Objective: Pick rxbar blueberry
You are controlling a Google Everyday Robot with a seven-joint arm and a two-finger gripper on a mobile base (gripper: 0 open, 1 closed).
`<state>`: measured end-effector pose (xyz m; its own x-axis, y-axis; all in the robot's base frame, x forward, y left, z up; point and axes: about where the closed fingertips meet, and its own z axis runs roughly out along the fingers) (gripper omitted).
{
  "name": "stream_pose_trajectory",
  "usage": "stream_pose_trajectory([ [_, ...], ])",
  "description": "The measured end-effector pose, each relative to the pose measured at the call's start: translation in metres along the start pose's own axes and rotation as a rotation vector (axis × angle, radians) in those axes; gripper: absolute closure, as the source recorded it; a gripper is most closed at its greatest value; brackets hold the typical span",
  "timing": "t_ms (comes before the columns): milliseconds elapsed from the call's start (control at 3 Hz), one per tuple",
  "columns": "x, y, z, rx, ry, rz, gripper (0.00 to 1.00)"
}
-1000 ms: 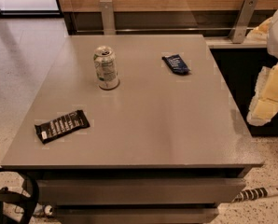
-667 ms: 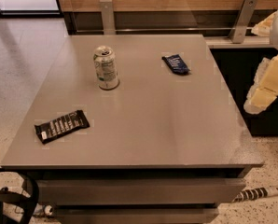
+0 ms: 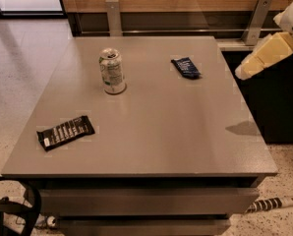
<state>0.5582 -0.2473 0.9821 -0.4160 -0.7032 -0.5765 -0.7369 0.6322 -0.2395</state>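
Observation:
The rxbar blueberry (image 3: 186,67), a small flat dark-blue wrapper, lies on the far right part of the grey table (image 3: 156,132). My gripper (image 3: 249,68), pale yellow and white, hangs in the air past the table's right edge. It is to the right of the bar, apart from it, and holds nothing that I can see. Its shadow (image 3: 242,128) falls on the table's right side.
A green-and-white can (image 3: 112,71) stands upright at the far left-centre. A longer black bar with white lettering (image 3: 65,132) lies near the front left. A wooden wall with metal posts (image 3: 113,16) runs behind the table. A dark cabinet (image 3: 279,102) stands to the right.
My gripper has moved left and farther back along the table's right edge, closer to the blue bar. The objects on the table have not moved.

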Motion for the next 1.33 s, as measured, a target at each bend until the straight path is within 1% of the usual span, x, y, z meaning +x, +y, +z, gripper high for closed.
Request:
stream_pose_trajectory([
  [333, -0.027, -0.014, 0.023, 0.04, -0.182, 0.241, 0.0],
  [667, -0.048, -0.024, 0.043, 0.09, -0.296, 0.411, 0.0],
  [1000, -0.053, -0.025, 0.042, 0.104, -0.295, 0.392, 0.0],
  [1333, -0.055, -0.027, 0.045, 0.125, -0.283, 0.386, 0.0],
])
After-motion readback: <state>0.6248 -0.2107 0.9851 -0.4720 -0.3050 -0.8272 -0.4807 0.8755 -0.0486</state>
